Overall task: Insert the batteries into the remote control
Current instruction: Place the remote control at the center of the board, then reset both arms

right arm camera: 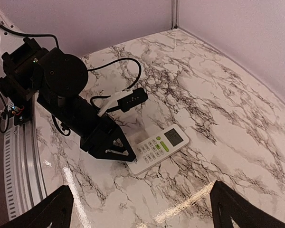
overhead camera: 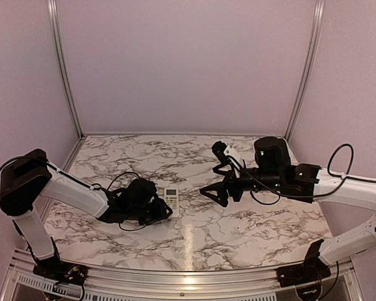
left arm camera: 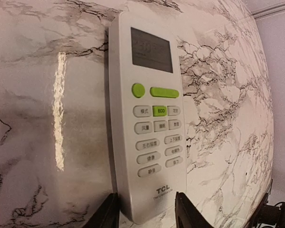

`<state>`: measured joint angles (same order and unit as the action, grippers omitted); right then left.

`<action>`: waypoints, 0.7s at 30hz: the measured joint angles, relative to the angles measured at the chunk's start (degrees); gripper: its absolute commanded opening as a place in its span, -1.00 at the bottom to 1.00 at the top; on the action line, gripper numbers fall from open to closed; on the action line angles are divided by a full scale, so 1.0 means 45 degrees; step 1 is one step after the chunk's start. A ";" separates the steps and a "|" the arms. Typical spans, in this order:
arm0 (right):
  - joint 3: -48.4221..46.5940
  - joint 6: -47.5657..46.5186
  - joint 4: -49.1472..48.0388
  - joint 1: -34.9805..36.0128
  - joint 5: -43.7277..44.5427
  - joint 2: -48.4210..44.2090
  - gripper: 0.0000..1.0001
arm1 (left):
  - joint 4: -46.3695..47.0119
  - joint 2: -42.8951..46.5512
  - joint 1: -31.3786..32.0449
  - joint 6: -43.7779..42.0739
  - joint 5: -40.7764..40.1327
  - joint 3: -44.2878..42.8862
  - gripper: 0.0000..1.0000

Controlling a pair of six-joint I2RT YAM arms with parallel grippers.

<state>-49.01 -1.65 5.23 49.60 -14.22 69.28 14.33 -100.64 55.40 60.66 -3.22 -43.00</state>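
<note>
The white remote control (overhead camera: 172, 200) lies flat and face up on the marble table (overhead camera: 250, 232), its grey display pointing away from the left arm. It fills the left wrist view (left arm camera: 147, 118) and also shows in the right wrist view (right arm camera: 159, 147). My left gripper (left arm camera: 146, 209) is low on the table, with one black finger (left arm camera: 107, 213) on each side of the remote's bottom end and the jaws slightly apart from it. My right gripper (overhead camera: 216, 195) hangs wide open above the table to the right of the remote, holding nothing. The batteries are out of view.
Lilac walls with aluminium posts (overhead camera: 62, 75) close in the back and both sides. A black cable (right arm camera: 128, 71) loops over the table behind the left wrist. A metal rail (overhead camera: 188, 279) runs along the near edge of the table.
</note>
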 measured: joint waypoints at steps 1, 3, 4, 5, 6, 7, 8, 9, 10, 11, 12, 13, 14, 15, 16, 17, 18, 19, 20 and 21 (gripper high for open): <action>0.0000 -0.0015 0.0000 0.0000 0.0000 0.0005 0.97 | -0.0223 0.0117 -0.0005 -0.0053 -0.0097 0.0000 0.14; -0.0005 -0.0019 0.0000 0.0000 -0.0005 0.0019 0.97 | -0.0607 0.0408 -0.0049 -0.0209 -0.0316 0.0000 0.39; 0.0000 -0.0019 0.0000 0.0000 -0.0005 0.0029 0.97 | -0.0816 0.0583 -0.0068 -0.0311 -0.0432 -0.0005 0.54; -0.0005 -0.0015 0.0000 0.0000 -0.0010 0.0049 0.97 | -0.1030 0.0772 -0.0087 -0.0423 -0.0539 -0.0005 0.69; -0.0005 -0.0015 0.0000 0.0000 -0.0015 0.0063 0.97 | -0.1258 0.0971 -0.0121 -0.0559 -0.0651 -0.0005 0.88; -0.0005 -0.0010 -0.0005 0.0000 -0.0019 0.0083 0.97 | -0.1491 0.1166 -0.0151 -0.0709 -0.0763 -0.0005 0.97; 0.0000 -0.0005 -0.0005 0.0000 -0.0029 0.0102 0.97 | -0.1739 0.1375 -0.0194 -0.0908 -0.0874 -0.0005 0.98; 0.0000 0.0015 -0.0005 0.0000 -0.0053 0.0136 0.97 | -0.2011 0.1593 -0.0233 -0.1137 -0.1005 -0.0005 0.98; -0.0005 0.0039 -0.0010 0.0000 -0.0058 0.0170 0.97 | -0.2336 0.1865 -0.0301 -0.1409 -0.1117 -0.0005 0.98; 0.0000 0.0049 -0.0015 -0.0005 -0.0058 0.0204 0.97 | -0.2618 0.2123 -0.0364 -0.1719 -0.1190 -0.0010 0.98; 0.0000 0.0063 -0.0015 -0.0005 -0.0068 0.0238 0.97 | -0.2968 0.2443 -0.0457 -0.2103 -0.1243 -0.0044 0.98; 0.0000 0.0078 -0.0019 -0.0005 -0.0073 0.0262 0.97 | -0.3347 0.2754 -0.0583 -0.2506 -0.1302 -0.0141 0.98; 0.0000 0.0136 -0.0053 -0.0005 -0.0087 0.0296 0.97 | -0.3740 0.3050 -0.0738 -0.2943 -0.1311 -0.0301 0.98; 0.0000 0.0214 -0.0097 -0.0010 -0.0112 0.0335 0.97 | -0.4104 0.3332 -0.0937 -0.3405 -0.1350 -0.0500 0.98; 0.0000 0.0282 -0.0136 -0.0029 -0.0141 0.0374 0.97 | -0.4367 0.3560 -0.1107 -0.3769 -0.1404 -0.0670 0.98; 0.0000 0.0384 -0.0214 -0.0097 -0.0219 0.0427 0.97 | -0.4687 0.3832 -0.1355 -0.4245 -0.1447 -0.0894 0.98; 0.0010 0.0491 -0.0345 -0.0219 -0.0316 0.0495 0.97 | -0.4935 0.4114 -0.1603 -0.4711 -0.1545 -0.1098 0.98; 0.0039 0.0612 -0.0500 -0.0389 -0.0452 0.0568 0.97 | -0.5144 0.4396 -0.1836 -0.5100 -0.1690 -0.1273 0.98; 0.0078 0.0748 -0.0680 -0.0602 -0.0573 0.0646 0.97 | -0.5362 0.4668 -0.2074 -0.5479 -0.1855 -0.1438 0.98; 0.0117 0.0831 -0.0797 -0.0792 -0.0651 0.0724 0.97 | -0.5552 0.4838 -0.2259 -0.5741 -0.1987 -0.1569 0.98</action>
<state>-48.49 2.09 1.65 46.04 -17.15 72.53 -10.66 -78.87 45.23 34.83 -12.16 -50.06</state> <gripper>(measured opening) 0.987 0.988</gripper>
